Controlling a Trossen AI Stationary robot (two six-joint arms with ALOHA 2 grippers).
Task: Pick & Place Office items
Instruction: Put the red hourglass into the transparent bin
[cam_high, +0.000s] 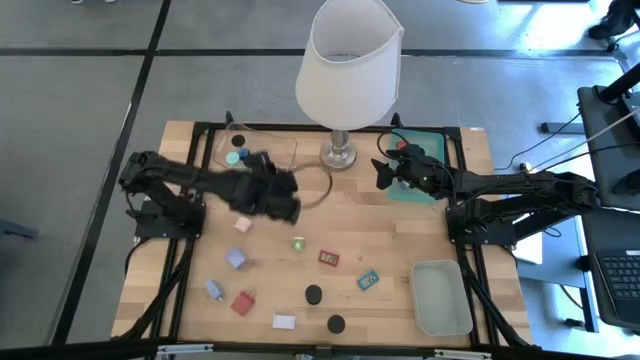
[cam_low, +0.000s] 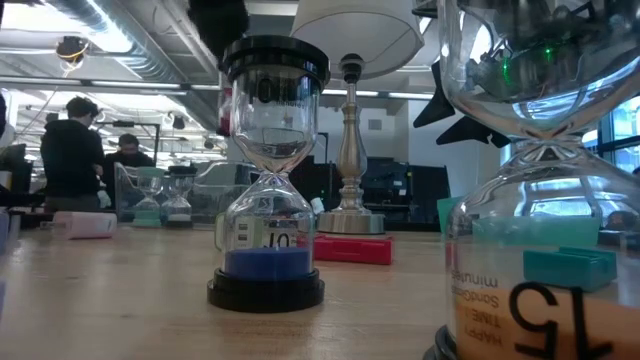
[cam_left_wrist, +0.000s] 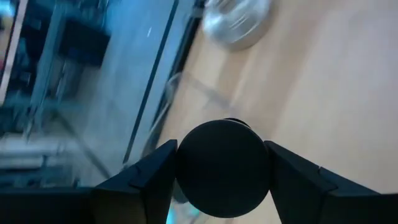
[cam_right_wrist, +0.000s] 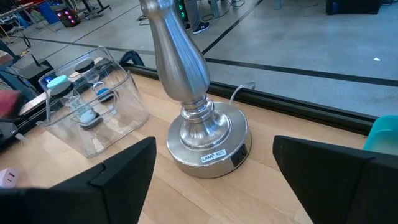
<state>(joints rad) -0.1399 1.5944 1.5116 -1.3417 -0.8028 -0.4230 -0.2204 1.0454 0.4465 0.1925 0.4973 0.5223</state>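
Loose on wooden table (cam_high: 400, 240), 6 o'clock: black round caps (cam_high: 314, 294), white block (cam_high: 284, 321), red cube (cam_high: 242, 302); pale tray (cam_high: 441, 298) at 5 looks bare.
Left gripper (cam_left_wrist: 222, 174) clamps black round-capped piece (cam_left_wrist: 222, 167).
Clear bin (cam_right_wrist: 93, 118), 11 o'clock: few small timers. Right gripper (cam_right_wrist: 214, 180) wide, over teal tray (cam_high: 432, 192) at 1.
Judgement: mostly unsorted.

Left gripper (cam_left_wrist: 222, 171): closed on a black round cap (cam_left_wrist: 222, 167), one dark finger (cam_left_wrist: 152, 180) against each side, at lower centre of frame. Wooden tabletop (cam_left_wrist: 323, 99) fills the right half. Silver lamp base (cam_left_wrist: 239, 22) at top centre, blurred. Clear tray wall (cam_left_wrist: 180, 93) left of centre.
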